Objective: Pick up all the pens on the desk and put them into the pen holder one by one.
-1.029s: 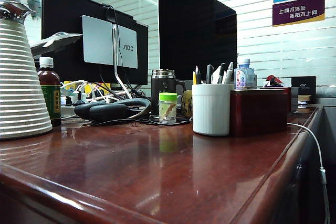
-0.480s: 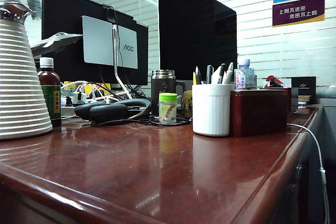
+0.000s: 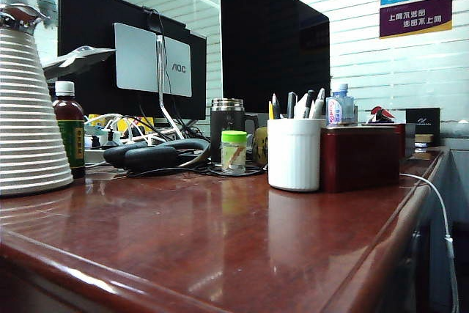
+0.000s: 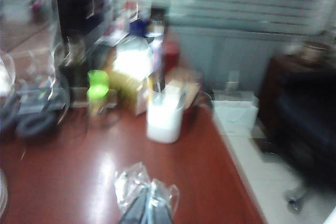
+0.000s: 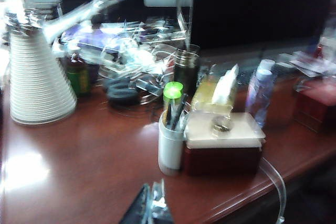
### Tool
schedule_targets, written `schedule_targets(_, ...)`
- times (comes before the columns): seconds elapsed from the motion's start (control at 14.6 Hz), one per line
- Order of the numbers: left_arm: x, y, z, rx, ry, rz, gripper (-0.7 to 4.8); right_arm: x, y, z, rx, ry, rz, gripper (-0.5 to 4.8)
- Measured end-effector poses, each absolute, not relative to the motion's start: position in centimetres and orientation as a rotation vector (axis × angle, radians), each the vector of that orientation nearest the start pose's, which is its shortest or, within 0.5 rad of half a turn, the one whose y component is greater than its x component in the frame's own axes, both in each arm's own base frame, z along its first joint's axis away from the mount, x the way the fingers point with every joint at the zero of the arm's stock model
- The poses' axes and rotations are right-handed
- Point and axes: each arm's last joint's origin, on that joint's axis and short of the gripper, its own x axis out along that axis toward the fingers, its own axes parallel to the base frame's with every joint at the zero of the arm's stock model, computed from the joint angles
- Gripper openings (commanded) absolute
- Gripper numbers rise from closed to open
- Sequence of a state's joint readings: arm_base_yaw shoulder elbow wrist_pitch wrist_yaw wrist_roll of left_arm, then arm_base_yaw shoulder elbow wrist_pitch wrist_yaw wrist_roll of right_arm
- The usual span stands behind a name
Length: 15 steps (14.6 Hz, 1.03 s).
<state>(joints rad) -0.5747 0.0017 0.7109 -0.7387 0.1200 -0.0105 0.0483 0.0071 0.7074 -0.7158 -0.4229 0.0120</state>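
The white ribbed pen holder stands on the reddish-brown desk, against a dark red box. Dark pens and a yellow pencil stick up out of it. No pen lies loose on the desk in any view. Neither gripper shows in the exterior view. My left gripper hangs above the desk, well back from the pen holder, shut and empty, its tips wrapped in clear film. My right gripper is also shut and empty, high above the desk, well back from the pen holder and its pens.
A white ribbed cone-shaped jug and a brown bottle stand at the left. Headphones, a green-lidded jar and a steel-topped mug sit behind the holder, before two monitors. A white cable hangs over the desk's right edge.
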Motion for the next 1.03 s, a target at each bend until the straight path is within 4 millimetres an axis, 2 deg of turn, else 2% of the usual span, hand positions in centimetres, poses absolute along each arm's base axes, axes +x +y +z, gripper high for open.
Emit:
schedule_targets(0.14, 2.7, -2.2, 27.0, -0.054, 0.165, -0.683, -0.05, 2.8, 1.3, 28.4, 0.075, 0.076, 0.474, -0.07)
schedule_targets(0.21, 4.8, -3.5, 24.9, -0.078, 0.142, -0.687, -0.06, 4.6, 1.4, 27.0, 0.098, 0.029, 0.474, -0.07)
schedule_targets(0.34, 6.8, -4.6, 22.0, -0.107, 0.031, -0.640, -0.05, 6.8, 1.5, 24.6, 0.128, -0.044, 0.453, -0.07)
schedule_targets(0.41, 7.5, -5.0, 20.0, -0.104, 0.041, -0.634, -0.05, 7.6, 1.5, 22.6, 0.150, 0.008, 0.440, -0.07)
schedule_targets(0.48, 7.8, -5.3, 18.5, -0.099, 0.073, -0.646, -0.06, 8.0, 1.5, 21.6, 0.164, 0.036, 0.431, -0.07)
schedule_targets(0.69, 8.0, -5.5, 16.9, -0.128, 0.123, -0.654, -0.06, 8.5, 1.4, 19.7, 0.181, 0.073, 0.399, -0.07)
schedule_targets(0.82, 8.2, -5.6, 15.5, -0.121, 0.164, -0.650, -0.06, 9.0, 1.4, 17.5, 0.191, 0.135, 0.370, -0.07)
schedule_targets(0.96, 8.2, -5.6, 15.2, -0.111, 0.194, -0.646, -0.05, 9.4, 1.4, 15.1, 0.199, 0.193, 0.364, -0.07)
schedule_targets(1.03, 8.1, -5.6, 15.2, -0.111, 0.201, -0.647, -0.05, 9.4, 1.4, 15.2, 0.196, 0.178, 0.357, -0.07)
